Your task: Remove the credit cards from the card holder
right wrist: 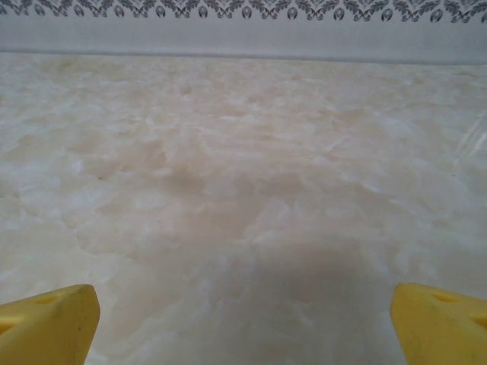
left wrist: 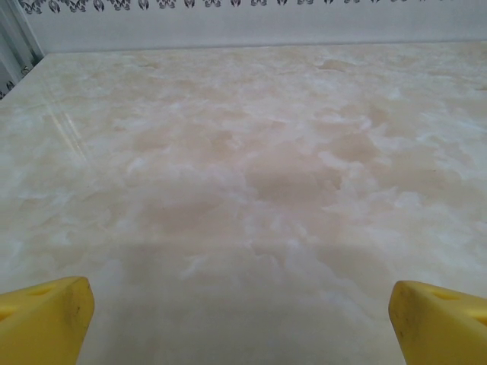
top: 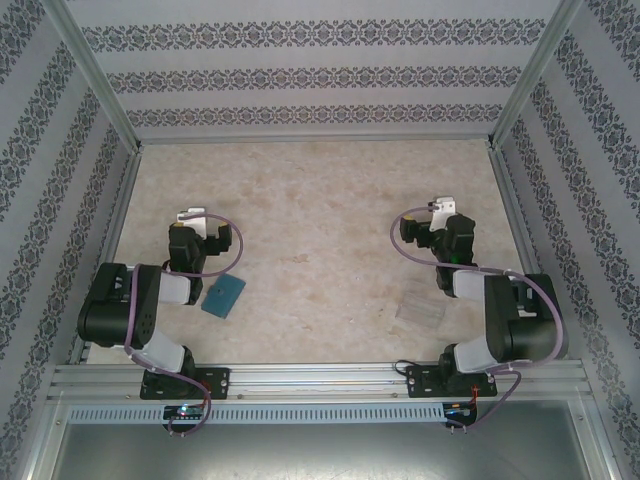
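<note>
No text, label, brand, number or sign can be read anywhere. The dark bands along the walls [top: 300,37] are repeating ornament, not lettering. The card holder [top: 223,296], lying near the near-left corner of the surface [top: 320,220], shows a plain teal face with no print that can be made out.
</note>
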Action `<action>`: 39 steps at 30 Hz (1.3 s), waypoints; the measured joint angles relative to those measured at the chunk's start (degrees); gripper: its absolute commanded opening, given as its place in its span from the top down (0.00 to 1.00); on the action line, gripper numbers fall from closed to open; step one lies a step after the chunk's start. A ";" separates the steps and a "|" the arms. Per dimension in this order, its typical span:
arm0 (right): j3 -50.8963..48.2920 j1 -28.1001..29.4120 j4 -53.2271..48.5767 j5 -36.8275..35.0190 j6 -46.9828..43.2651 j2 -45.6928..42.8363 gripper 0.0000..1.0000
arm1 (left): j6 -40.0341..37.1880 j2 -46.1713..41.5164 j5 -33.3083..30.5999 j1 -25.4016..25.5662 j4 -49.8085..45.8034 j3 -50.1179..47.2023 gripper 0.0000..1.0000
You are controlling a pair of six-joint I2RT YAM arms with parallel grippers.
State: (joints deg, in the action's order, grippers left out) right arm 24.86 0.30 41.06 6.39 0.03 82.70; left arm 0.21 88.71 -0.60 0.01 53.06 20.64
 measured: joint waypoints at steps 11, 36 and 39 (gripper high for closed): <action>12.79 1.42 -32.30 -5.79 8.63 -10.23 0.06 | 3.91 -10.82 -9.01 0.81 -23.50 11.34 0.00; 26.86 6.01 -96.94 -5.77 34.38 -16.04 0.02 | 18.78 -14.62 11.13 1.11 -94.14 43.34 0.00; 26.67 7.02 -98.68 -5.99 36.09 -16.09 0.04 | 17.18 -16.76 10.67 1.11 -95.34 42.36 0.00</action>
State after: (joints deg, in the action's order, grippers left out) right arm 51.53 7.31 -57.63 0.40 36.12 66.61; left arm 17.39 71.94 10.07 1.13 -42.28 63.00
